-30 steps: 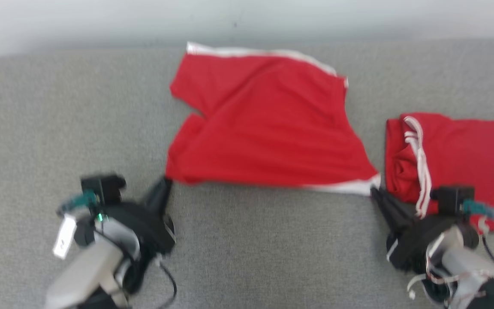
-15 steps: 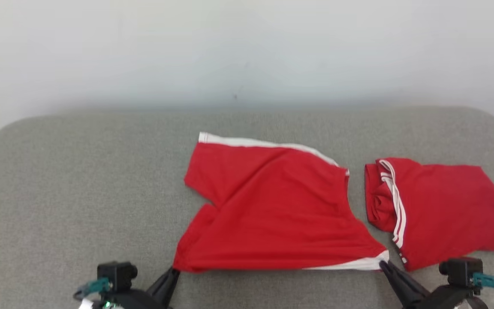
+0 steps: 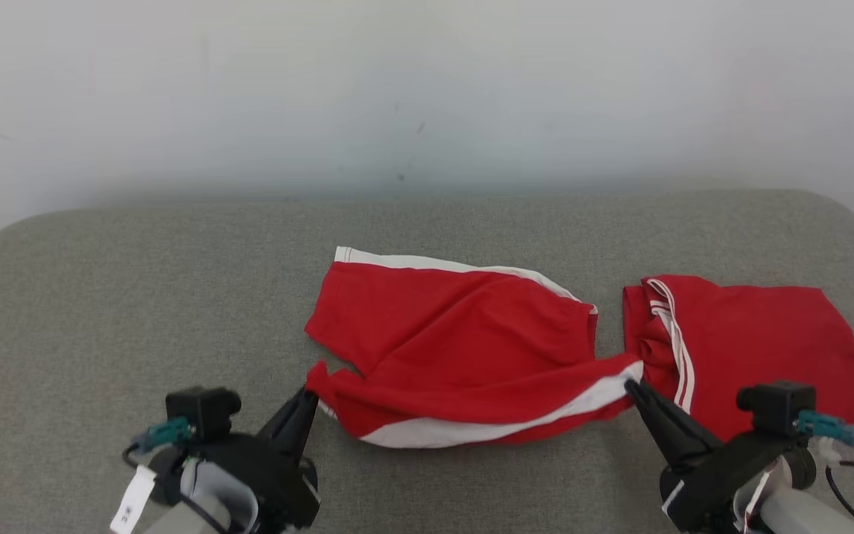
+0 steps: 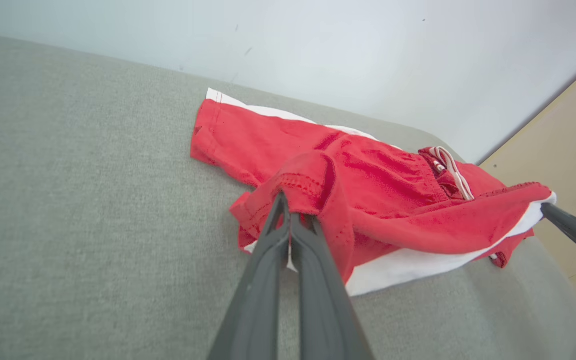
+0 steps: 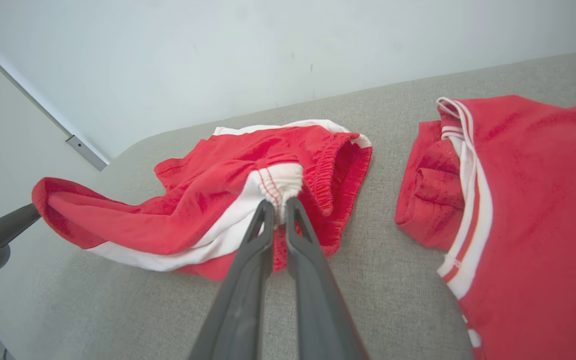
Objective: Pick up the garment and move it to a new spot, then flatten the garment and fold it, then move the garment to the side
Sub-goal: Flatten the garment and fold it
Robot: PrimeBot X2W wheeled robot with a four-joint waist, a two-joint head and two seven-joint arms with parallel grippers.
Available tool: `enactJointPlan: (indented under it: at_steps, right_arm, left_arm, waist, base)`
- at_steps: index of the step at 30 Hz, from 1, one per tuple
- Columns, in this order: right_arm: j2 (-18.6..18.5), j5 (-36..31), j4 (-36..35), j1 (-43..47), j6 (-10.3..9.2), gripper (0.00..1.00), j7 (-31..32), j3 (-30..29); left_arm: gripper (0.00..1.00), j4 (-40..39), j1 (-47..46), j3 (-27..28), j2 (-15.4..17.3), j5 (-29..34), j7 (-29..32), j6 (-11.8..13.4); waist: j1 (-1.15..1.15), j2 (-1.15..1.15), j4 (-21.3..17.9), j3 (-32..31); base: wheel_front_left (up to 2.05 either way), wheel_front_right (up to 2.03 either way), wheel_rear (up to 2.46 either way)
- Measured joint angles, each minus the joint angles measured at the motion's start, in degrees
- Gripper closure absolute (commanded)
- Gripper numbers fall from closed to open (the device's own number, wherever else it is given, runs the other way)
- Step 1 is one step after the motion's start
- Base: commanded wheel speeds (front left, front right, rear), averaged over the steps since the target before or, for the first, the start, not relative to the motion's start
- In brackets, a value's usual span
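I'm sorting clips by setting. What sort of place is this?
Likely a bare indoor test space for cloth folding: a grey fabric-covered surface with rounded corners stands against a plain white wall, with red shorts and a second red garment on it.

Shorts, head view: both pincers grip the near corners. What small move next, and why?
Probably carry both corners forward toward the far edge. The left pincer and right pincer are shut on the lifted near corners of the shorts, the far half lies flat: the fold looks begun.
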Motion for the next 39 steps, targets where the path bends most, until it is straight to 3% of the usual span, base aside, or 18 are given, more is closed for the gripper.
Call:
enactJointPlan:
  at_steps: [7, 19, 20, 21, 22, 29, 39]
  right_arm:
    - [1.92, -2.07, 0.65, -7.02, -1.19, 1.00, 1.63, 0.71]
    - [4.36, -4.22, 2.48, -12.81, -2.16, 1.00, 1.62, 0.91]
    - [4.46, -4.46, 2.58, -13.13, -2.16, 1.00, 1.62, 0.94]
    - [4.61, -4.61, 2.67, -13.39, -2.18, 1.00, 1.60, 1.00]
    - [4.76, -4.72, 2.77, -13.61, -2.25, 1.00, 1.59, 1.01]
    - [3.57, -4.72, 4.63, -13.82, -2.48, 1.00, 1.42, -0.27]
    - [4.22, -5.00, 6.28, -13.67, -2.30, 1.00, 0.93, -0.27]
  left_arm:
    - [1.00, 3.34, -8.07, -0.04, -2.15, 1.80, 1.48, 0.91]
    - [1.00, 9.20, -15.69, 0.59, -7.33, 3.09, 1.02, -0.51]
    - [0.87, 9.70, -16.22, 0.57, -7.73, 3.09, 1.02, -0.53]
    - [0.34, 10.24, -16.68, 0.63, -7.98, 3.09, 0.96, -0.58]
    - [0.00, 10.80, -17.08, 0.67, -8.12, 3.09, 0.96, -0.99]
    - [0.00, 14.73, -19.29, -1.27, -9.89, 4.44, 0.94, -2.04]
    - [0.00, 18.95, -19.13, -3.47, -7.87, 6.56, 1.11, -3.53]
  waist:
    - [0.01, 0.01, -0.95, 3.24]
    - [0.01, 0.02, -2.60, 8.83]
    - [0.01, 0.02, -2.85, 9.28]
    - [0.02, 0.02, -3.12, 9.69]
    - [0.02, 0.02, -3.41, 10.09]
    - [0.02, 0.02, -4.16, 12.62]
    - [0.00, 0.02, -1.18, 12.26]
  base:
    - [0.00, 0.00, 0.00]
    - [0.00, 0.00, 0.00]
    - [0.00, 0.00, 0.00]
    - [0.00, 0.00, 0.00]
    - [0.00, 0.00, 0.00]
    - [0.00, 0.00, 0.00]
    - [0.00, 0.00, 0.00]
